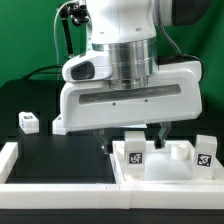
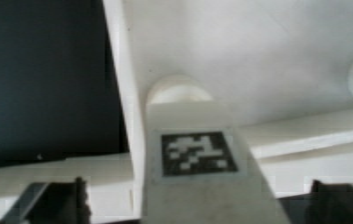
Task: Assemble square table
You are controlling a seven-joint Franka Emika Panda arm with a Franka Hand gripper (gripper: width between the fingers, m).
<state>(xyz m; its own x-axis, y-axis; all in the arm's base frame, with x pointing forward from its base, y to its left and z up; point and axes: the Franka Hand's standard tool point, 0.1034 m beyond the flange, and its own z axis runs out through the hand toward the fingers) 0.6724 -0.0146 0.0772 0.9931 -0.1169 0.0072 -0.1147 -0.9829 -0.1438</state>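
The white square table top (image 1: 165,172) lies at the exterior view's lower right, against the border wall. Two white tagged legs stand up from it, one (image 1: 134,153) under the arm and one (image 1: 203,152) at the far right. My gripper (image 1: 134,140) hangs just over the first leg. In the wrist view this leg (image 2: 198,155) runs up between the two dark fingers (image 2: 57,200), with a gap on each side, so my gripper (image 2: 199,203) is open and holds nothing. A round socket bump (image 2: 178,92) shows on the top beyond it. Another loose leg (image 1: 28,122) lies on the black mat at the left.
A low white border wall (image 1: 60,190) runs along the front and turns up the left side. The black mat (image 1: 60,150) spreads between it and the table top. The arm's broad white hand (image 1: 125,95) hides the middle of the scene.
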